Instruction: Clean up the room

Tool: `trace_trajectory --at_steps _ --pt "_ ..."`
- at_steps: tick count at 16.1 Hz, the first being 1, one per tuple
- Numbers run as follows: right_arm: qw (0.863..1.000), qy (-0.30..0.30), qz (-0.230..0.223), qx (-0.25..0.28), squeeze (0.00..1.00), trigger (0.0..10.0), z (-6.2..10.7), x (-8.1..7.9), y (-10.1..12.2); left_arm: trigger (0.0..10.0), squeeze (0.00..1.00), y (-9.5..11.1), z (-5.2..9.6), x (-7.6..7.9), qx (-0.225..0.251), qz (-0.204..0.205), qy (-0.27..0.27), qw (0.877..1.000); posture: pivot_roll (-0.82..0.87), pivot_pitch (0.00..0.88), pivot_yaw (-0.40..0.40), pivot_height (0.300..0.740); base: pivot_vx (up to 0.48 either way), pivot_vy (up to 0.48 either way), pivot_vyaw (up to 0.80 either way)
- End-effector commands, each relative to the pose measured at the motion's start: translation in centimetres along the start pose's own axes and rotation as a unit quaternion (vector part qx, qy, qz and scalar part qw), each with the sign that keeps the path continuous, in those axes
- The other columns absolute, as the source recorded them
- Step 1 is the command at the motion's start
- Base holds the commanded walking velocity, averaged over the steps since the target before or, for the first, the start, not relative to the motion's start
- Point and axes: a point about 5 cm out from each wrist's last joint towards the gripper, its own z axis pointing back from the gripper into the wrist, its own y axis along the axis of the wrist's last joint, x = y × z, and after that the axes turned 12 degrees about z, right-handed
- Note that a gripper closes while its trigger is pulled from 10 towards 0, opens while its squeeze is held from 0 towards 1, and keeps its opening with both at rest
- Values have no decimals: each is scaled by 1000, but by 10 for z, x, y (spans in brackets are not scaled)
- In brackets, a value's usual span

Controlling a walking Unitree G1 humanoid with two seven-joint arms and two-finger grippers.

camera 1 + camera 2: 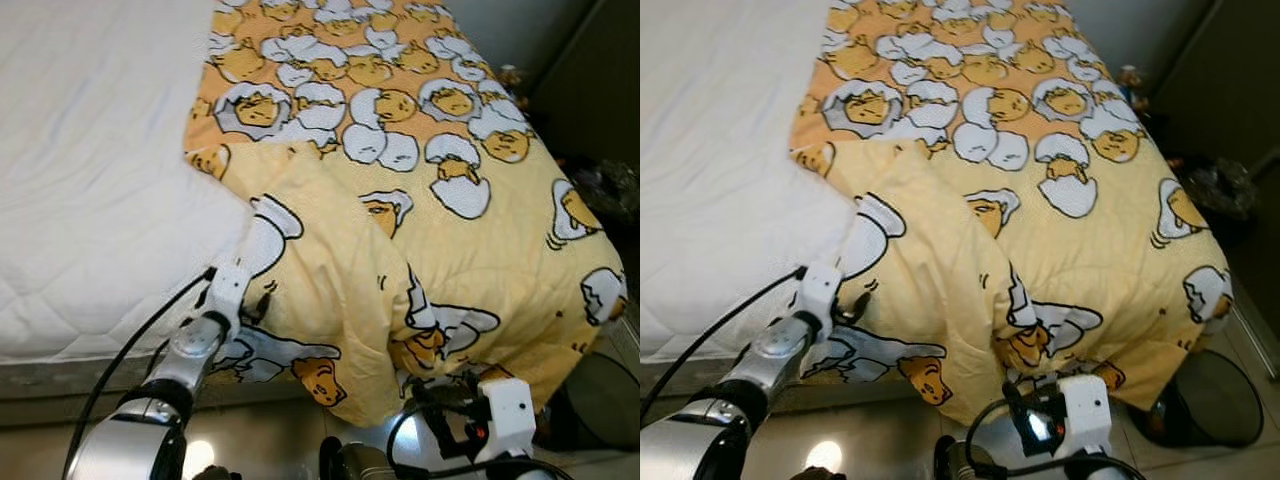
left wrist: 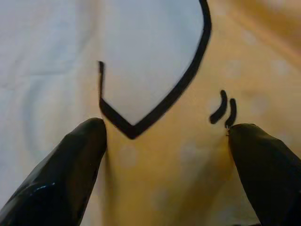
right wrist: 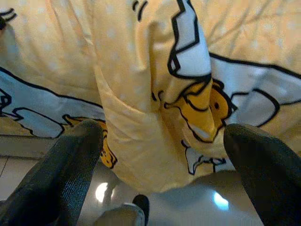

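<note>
The quilt (image 1: pixel 400 200), yellow with egg cartoons, covers the right half of the bed; its near left part is folded back on itself in a thick rumpled fold whose corner hangs over the near bed edge toward the floor. To its left the white mattress (image 1: pixel 90 180) lies bare. That makes spreading the quilt leftward the likely step in hand.

The left gripper (image 2: pixel 164 141) is pressed against the fold's left face, just where yellow cloth meets white. Its fingers (image 2: pixel 70 165) stand wide apart with fabric bulging between them; no pinch is made yet, so it holds nothing. Placed there, it could close on the folded edge and draw it across.

The right gripper (image 3: pixel 160 155) is low at the near hanging corner, its fingers likewise spread wide and empty, the drooping fold directly ahead of them with shiny floor (image 3: pixel 155 202) below. It seems set to take the bottom hem.

Open room lies to the left: the whole bare mattress is free for pulling cloth over. On the right the quilt drapes off the bed's side, close to a dark bin (image 1: pixel 1210 400) on the floor and dark clutter (image 1: pixel 1220 185) farther back, so space there is tight. The near bed edge sits just ahead of both arms.
</note>
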Motion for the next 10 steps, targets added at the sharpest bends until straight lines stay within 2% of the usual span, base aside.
trace_trajectory --at_steps 1,2,3,4,5,7,9,10 --pt "1000 -6 6 -6 0 10000 4 5 1 10000 0 -17 2 5 -44 -6 4 999 -156 157 -108 740 0 0 0" --pt "1000 -3 7 -8 0 10000 5 5 1 10000 0 -21 3 4 -58 -8 13 998 -156 157 -108 740 0 0 0" --pt "1000 2 10 -13 0 10000 6 5 1 10000 0 -33 6 5 -97 16 37 994 -170 159 -114 740 0 0 0" --pt "1000 2 10 -13 0 10000 6 5 1 10000 0 -35 6 4 -103 22 44 993 -170 159 -114 740 0 0 0" --pt "1000 1 10 -14 0 10000 6 6 2 0 0 -37 7 3 -109 30 51 992 -173 159 -116 740 0 0 0" --pt "1000 -3 8 -19 0 10000 7 9 1 0 0 -36 7 -1 -113 93 82 986 -178 156 -119 740 0 0 0" --pt "1000 -2 8 -20 0 10000 6 10 2 0 0 -33 6 -4 -111 91 88 986 -174 154 -120 740 0 0 0" --pt "1000 -1 7 -19 0 10000 4 8 3 0 0 -31 6 -7 -106 108 89 984 -173 152 -118 740 0 0 0"
